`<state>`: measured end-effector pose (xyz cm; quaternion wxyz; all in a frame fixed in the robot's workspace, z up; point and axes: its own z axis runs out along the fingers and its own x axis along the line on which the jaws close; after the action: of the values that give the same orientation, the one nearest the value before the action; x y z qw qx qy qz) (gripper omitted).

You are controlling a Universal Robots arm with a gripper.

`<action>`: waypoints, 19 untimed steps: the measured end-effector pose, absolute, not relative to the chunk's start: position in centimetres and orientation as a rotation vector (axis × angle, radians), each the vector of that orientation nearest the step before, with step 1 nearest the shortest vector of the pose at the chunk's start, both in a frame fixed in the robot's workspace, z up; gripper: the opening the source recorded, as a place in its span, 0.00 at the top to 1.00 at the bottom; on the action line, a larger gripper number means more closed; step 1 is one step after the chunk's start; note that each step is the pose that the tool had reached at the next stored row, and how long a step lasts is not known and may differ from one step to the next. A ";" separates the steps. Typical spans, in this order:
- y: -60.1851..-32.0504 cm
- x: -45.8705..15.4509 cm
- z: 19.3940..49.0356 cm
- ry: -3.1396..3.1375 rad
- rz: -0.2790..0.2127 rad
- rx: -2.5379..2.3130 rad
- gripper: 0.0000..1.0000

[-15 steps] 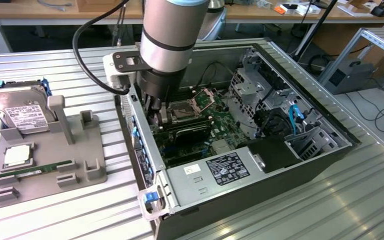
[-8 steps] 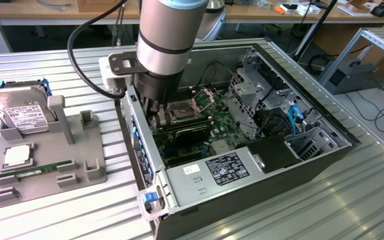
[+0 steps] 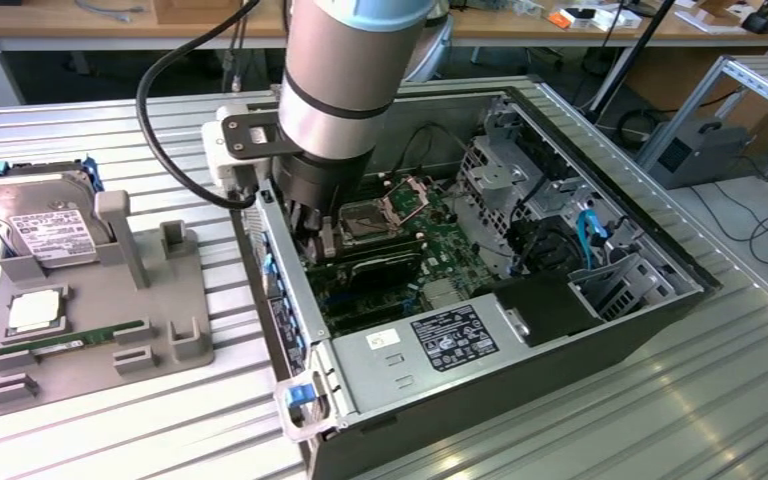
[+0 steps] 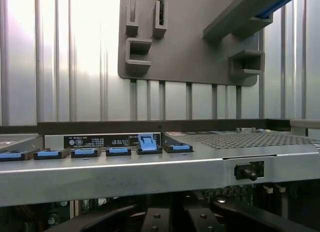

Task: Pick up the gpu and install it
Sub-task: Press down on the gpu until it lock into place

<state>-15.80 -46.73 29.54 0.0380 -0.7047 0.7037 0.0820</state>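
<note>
Looks like this one's mostly done. The gripper (image 3: 320, 228) is pressed together and sits low inside the open PC case (image 3: 651, 250), right over the motherboard (image 3: 418, 225) by the rear slot wall. The gpu (image 3: 373, 264) looks seated in its slot just beside the fingertips. Hard drive (image 3: 48, 228) and RAM stick (image 3: 64, 344) sit on the grey holder (image 3: 184, 350).

Arm upright, its hand (image 3: 315, 232) closed, pointing down.
</note>
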 end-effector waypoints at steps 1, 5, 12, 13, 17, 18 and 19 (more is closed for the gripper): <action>-46.7 -15.5 29.5 2.158 0.254 -2.162 0.89; -46.8 -13.6 29.5 2.161 0.268 -2.163 0.89; -47.7 -13.4 28.9 2.163 0.274 -2.164 0.89; -47.7 -13.3 28.8 2.163 0.275 -2.164 0.89; -47.8 -12.9 28.3 2.166 0.280 -2.166 0.89; -47.9 -12.8 28.2 2.167 0.282 -2.166 0.89; -47.9 -12.7 28.0 2.167 0.283 -2.167 0.89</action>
<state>-12.70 -47.93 28.05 0.0320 -0.7037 0.7038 0.0920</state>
